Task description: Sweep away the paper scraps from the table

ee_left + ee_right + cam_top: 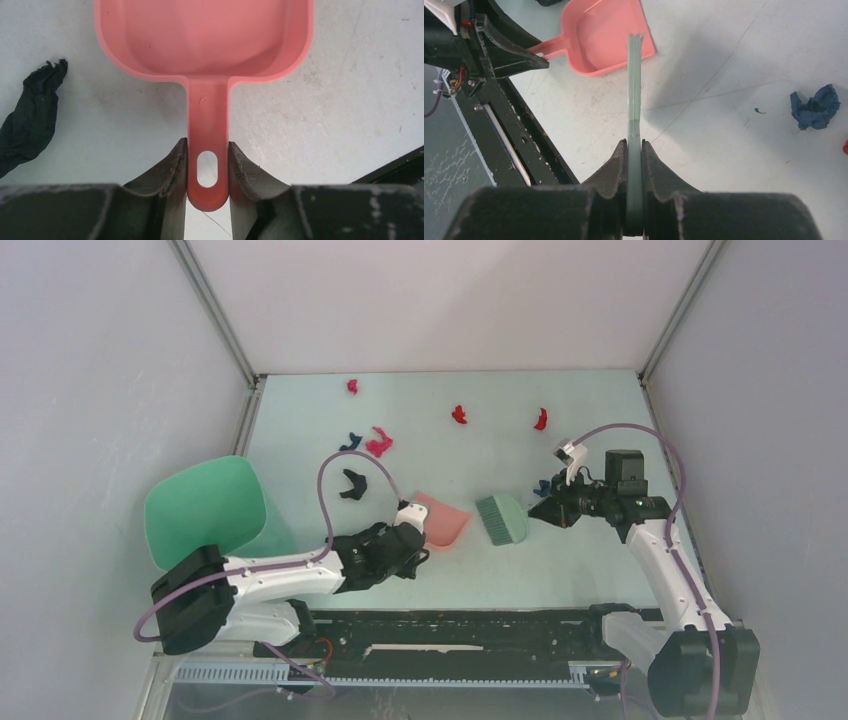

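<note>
Now left gripper pinches the dustpan handle, fingers snug either side; right gripper clamps the brush. Loose scraps dot the table, ten to two o'clock beyond the dustpan.

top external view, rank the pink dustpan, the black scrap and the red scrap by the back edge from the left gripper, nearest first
1. pink dustpan, just right, its handle between the fingers of the left gripper.
2. black scrap, to the left and a bit farther back.
3. red scrap, far back, left of centre.

Fingers grip pink dustpan by handle; black scrap left.
</note>
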Controlling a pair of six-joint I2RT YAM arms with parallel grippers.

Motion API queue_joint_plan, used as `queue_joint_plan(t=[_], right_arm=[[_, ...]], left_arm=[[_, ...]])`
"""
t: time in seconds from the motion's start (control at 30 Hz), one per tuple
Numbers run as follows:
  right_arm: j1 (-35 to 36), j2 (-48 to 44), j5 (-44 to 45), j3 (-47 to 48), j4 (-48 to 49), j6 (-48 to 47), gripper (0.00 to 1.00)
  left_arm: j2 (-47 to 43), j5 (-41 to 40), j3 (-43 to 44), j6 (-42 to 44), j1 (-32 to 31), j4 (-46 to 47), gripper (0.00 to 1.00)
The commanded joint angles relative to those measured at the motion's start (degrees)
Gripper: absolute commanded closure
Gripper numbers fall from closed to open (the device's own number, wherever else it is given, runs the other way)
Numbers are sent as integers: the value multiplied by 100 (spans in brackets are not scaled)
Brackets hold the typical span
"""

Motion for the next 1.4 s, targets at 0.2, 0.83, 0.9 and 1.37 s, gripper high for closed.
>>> queue_joint_plan(t=[0.2, 0.83, 0.9, 1.37], right_arm=[[-338, -444, 931, 175, 537, 706, 100], [34, 1144, 4544, 2981, -948, -1759, 100], [228, 1334, 4714, 3083, -970, -1666, 100], [1529, 2431, 5823, 3076, -864, -1053, 100]], left_arm=[[-441, 779, 553, 631, -33, -158, 100], [724, 1629, 2241, 1400, -276, -1334, 100], [983, 1532, 2484, 1421, -296, -1611, 100], [2251, 2067, 3298, 1252, -297, -1786, 100]])
